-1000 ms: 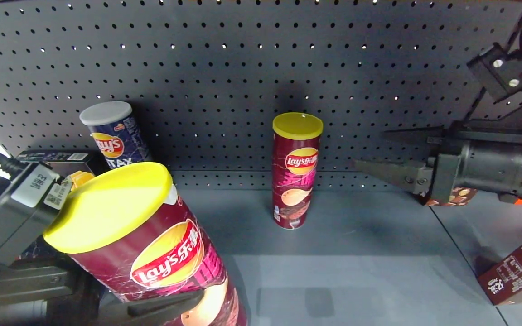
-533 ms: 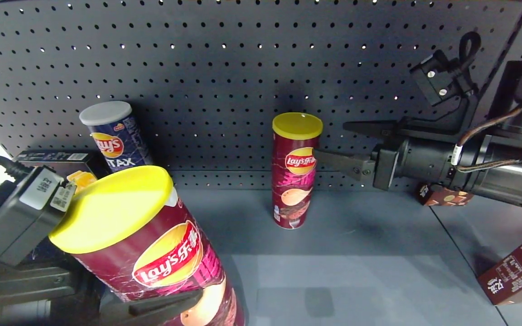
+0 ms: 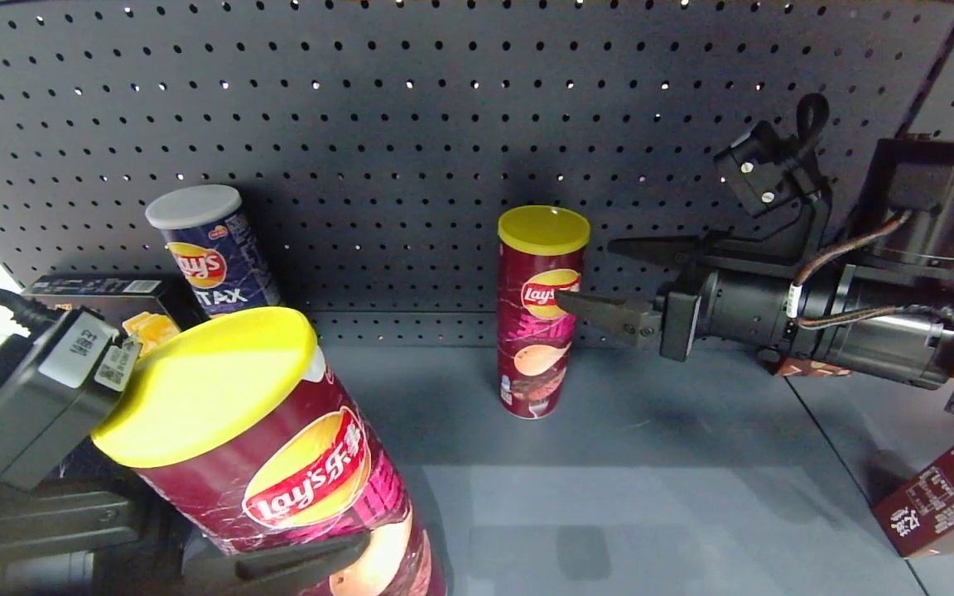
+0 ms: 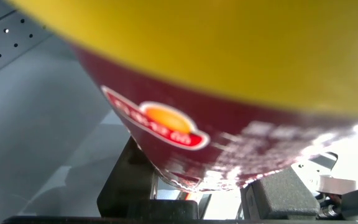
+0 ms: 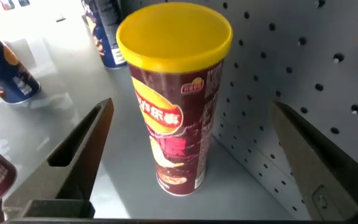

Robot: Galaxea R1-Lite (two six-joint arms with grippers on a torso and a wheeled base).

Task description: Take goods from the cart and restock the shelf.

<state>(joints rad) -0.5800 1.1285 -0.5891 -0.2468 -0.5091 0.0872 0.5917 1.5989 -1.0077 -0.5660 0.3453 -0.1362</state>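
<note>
**Q:** Restock status?

**A:** My right claw (image 3: 585, 271) is gaping wide, with one finger on either side of the maroon can (image 3: 542, 314) and neither pressing on it. That can is standing upright on the shelf (image 3: 676, 497), so I am counting it as stocked.

**Q:** And the left?

**A:** My left claw (image 4: 201, 193) is clamping a second maroon can (image 3: 278, 447), tilted and well away from the right claw. I am judging that one as pending and am not guessing at further goods.

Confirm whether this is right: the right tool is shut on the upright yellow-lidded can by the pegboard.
Not shut: the right tool is open. The right wrist view shows its fingers spread to either side of the upright yellow-lidded can by the pegboard, not touching it.
</note>
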